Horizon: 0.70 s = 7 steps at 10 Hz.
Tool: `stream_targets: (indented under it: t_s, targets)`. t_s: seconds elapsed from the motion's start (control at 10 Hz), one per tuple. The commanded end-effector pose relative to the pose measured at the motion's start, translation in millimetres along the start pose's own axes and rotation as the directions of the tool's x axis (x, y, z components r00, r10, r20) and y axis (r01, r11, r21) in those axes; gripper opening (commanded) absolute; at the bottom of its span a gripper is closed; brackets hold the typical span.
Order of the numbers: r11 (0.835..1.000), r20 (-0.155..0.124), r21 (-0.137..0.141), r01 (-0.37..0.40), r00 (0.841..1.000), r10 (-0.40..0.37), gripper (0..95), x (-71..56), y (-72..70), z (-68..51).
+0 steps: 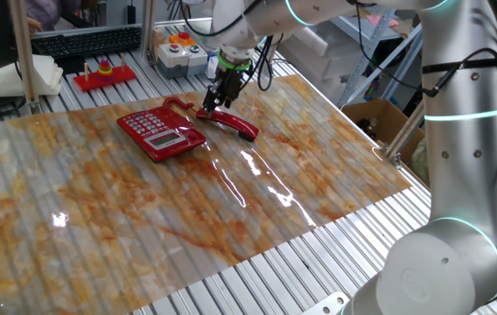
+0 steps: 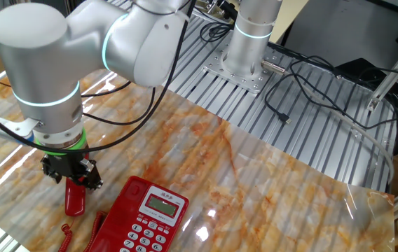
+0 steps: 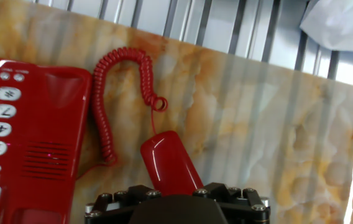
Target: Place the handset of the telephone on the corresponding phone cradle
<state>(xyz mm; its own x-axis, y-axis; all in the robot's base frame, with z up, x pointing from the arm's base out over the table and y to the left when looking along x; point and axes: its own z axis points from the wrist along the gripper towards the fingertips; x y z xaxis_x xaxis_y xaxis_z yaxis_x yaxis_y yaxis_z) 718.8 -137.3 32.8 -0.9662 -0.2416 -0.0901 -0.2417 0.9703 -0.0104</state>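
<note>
The red telephone (image 1: 161, 133) lies flat on the marbled mat, its pale keypad facing up. Its phone cradle (image 3: 52, 143) is the bare red strip beside the keypad, with nothing on it. The red handset (image 1: 235, 123) lies on the mat just beside the base, joined to it by a coiled red cord (image 3: 111, 99). My gripper (image 1: 216, 103) is lowered over the handset's end nearest the telephone. It is open, with the jaws straddling the handset (image 2: 75, 199), which rests on the mat. In the hand view the handset (image 3: 169, 163) runs under the gripper body.
At the back of the table there is a red tray with coloured rings (image 1: 104, 74), a keyboard (image 1: 87, 39) and a button box (image 1: 183, 52). A cardboard box (image 1: 375, 118) sits off the table's right side. Loose black cables (image 2: 304, 91) lie on the slatted top.
</note>
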Motion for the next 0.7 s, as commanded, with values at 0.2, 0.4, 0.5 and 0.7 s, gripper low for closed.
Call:
stream_targets:
  t_s: [0.2, 0.4, 0.5, 0.7]
  targets:
    - [1.0, 0.003, -0.001, -0.003, 1.0, 0.003, 76.0, 3.3, -0.1, 8.9]
    - [1.0, 0.001, 0.001, -0.003, 1.0, 0.003, 76.0, 3.8, -0.1, 9.5]
    - [1.0, 0.0, 0.001, -0.006, 1.0, 0.006, 76.0, 3.8, -0.1, 9.5]
    - [1.0, 0.002, -0.01, -0.006, 1.0, 0.006, 38.0, 4.6, 0.5, 9.8]
